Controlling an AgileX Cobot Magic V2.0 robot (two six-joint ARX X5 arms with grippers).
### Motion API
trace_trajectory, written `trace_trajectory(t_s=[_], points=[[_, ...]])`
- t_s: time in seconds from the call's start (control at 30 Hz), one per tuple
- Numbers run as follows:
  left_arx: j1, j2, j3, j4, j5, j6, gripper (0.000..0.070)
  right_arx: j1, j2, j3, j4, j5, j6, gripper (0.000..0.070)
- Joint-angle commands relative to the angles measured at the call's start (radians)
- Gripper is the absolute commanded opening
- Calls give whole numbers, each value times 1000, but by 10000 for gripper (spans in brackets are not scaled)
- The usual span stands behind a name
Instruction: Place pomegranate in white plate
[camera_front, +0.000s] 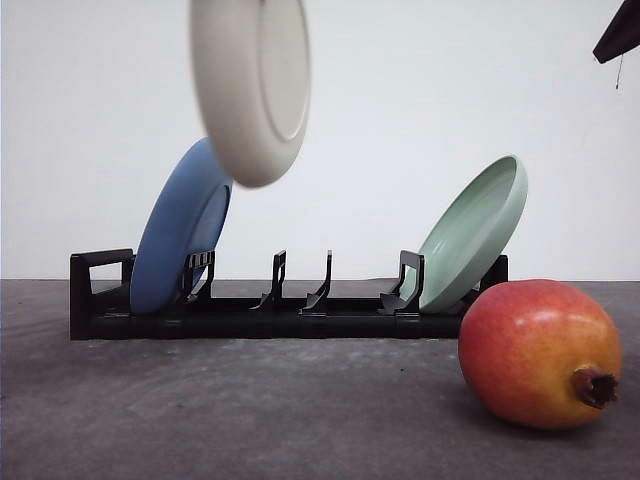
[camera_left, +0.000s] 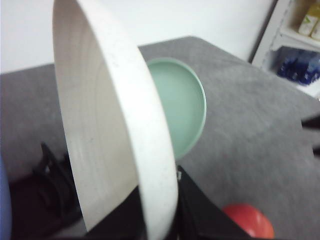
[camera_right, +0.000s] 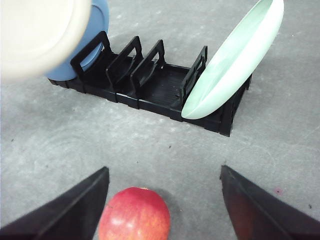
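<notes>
Left end effector (camera_left: 160, 220) grips white plate (camera_front: 250, 85) aloft, on edge; right end effector (camera_right: 165, 210) open over pomegranate (camera_right: 134, 214). Next: plate flat on counter (camera_front: 250, 410).

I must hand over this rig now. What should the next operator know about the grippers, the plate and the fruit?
Left gripper: shut on the white plate, holding it on edge in the air above the black dish rack.
Right gripper: open, above the pomegranate, not touching it.
The pomegranate lies on the grey table, in front of the rack's right end. The blue plate and pale green plate stand in the rack.
Done: white plate lifted out.
Left: lay it flat, then place the pomegranate in it.
</notes>
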Motion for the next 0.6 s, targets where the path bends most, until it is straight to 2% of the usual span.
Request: trace_trajectory(t_s=[0.0, 0.07, 0.17, 0.33, 0.43, 0.57], points=[[-19, -29, -20, 13, -9, -8, 10, 5, 4, 18, 9, -1, -4, 448], [-30, -65, -55, 6, -16, -7, 10, 5, 4, 18, 9, 0, -4, 448], [-53, -108, -97, -15, -24, 36, 10, 5, 4, 18, 10, 1, -4, 448], [-118, -102, -101, -151, -62, 230, 10, 5, 4, 18, 10, 2, -4, 448], [-170, -71, -101, -220, -138, 358, 10, 5, 4, 18, 10, 2, -4, 448], [-233, 1, -101, -258, -258, 473, 9, 5, 4, 18, 10, 3, -4, 447]])
